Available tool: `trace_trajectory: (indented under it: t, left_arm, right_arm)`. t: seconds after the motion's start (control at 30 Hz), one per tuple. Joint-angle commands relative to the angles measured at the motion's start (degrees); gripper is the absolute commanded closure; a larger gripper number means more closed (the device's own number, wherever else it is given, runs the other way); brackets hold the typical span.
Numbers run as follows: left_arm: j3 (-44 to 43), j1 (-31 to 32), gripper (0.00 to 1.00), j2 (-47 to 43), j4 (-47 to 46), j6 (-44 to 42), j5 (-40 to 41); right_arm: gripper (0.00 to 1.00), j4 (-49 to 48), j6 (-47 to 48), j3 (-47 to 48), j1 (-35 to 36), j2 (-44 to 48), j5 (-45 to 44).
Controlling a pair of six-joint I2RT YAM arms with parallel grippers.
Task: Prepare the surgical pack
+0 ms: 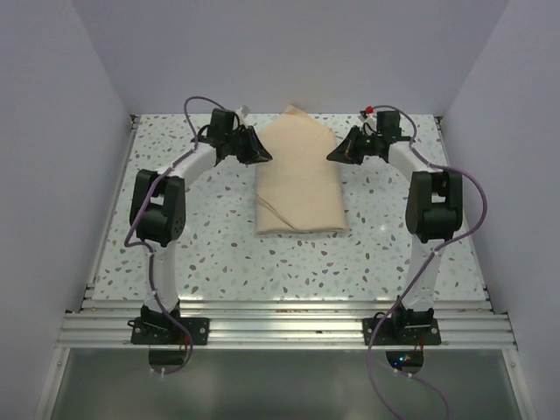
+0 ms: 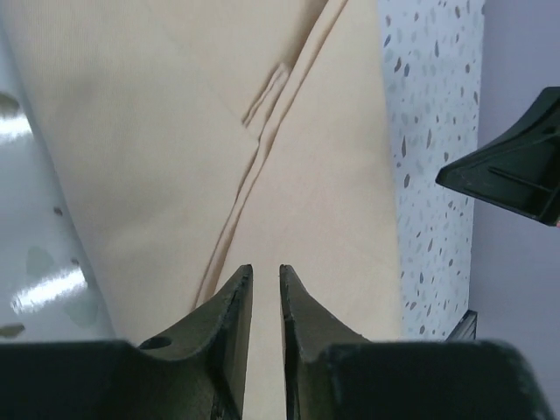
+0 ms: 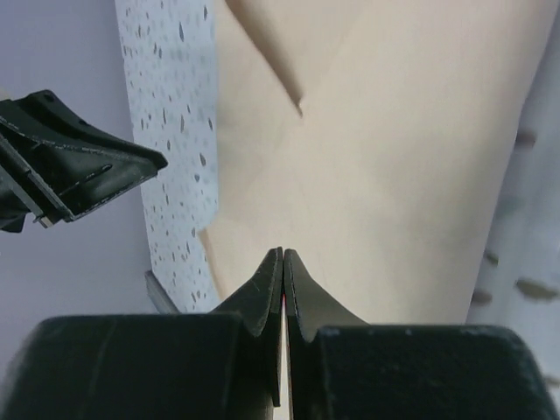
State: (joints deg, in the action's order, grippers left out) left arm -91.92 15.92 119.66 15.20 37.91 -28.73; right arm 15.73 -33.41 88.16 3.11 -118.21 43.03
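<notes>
Two arms: elbows raised, wrists turned inward, flanking the surgical pack [image 1: 299,179].
Left gripper [image 2: 265,271]: jaws slightly parted, gripping nothing.
Right gripper [image 3: 283,254]: jaws pressed together.

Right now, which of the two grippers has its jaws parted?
The left gripper: its jaws stand slightly apart with nothing between them. The right gripper has its jaws pressed fully together.
</notes>
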Motion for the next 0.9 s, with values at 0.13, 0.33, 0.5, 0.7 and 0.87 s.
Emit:
trace_trajectory:
  t: [0.13,0.33,0.5,0.7,0.87]
  left_arm:
    - [-11.4,-3.5,0.87,13.1,-4.3,2.3,-8.4]
    - [-7.0,-3.8,0.89,13.1,-5.4,2.3,-9.3]
    - [-10.5,-4.3,0.89,17.7,1.0,0.1,-8.3]
    - [-15.4,-5.4,0.9,21.1,8.8,-3.5,-6.8]
    - [-11.2,-5.5,0.89,14.4,4.7,-3.2,-6.9]
  right_arm:
    - [1.0,0.0,-1.0,12.5,-0.2,-11.7,4.8]
    - [1.0,-1.9,1.5,8.4,-1.2,-14.5,9.2]
    - [1.0,4.6,5.9,11.2,-1.2,-20.1,4.1]
    - [1.0,9.1,7.9,14.8,-1.3,-21.2,0.7]
    - [1.0,8.7,7.4,14.6,-1.3,-13.8,2.4]
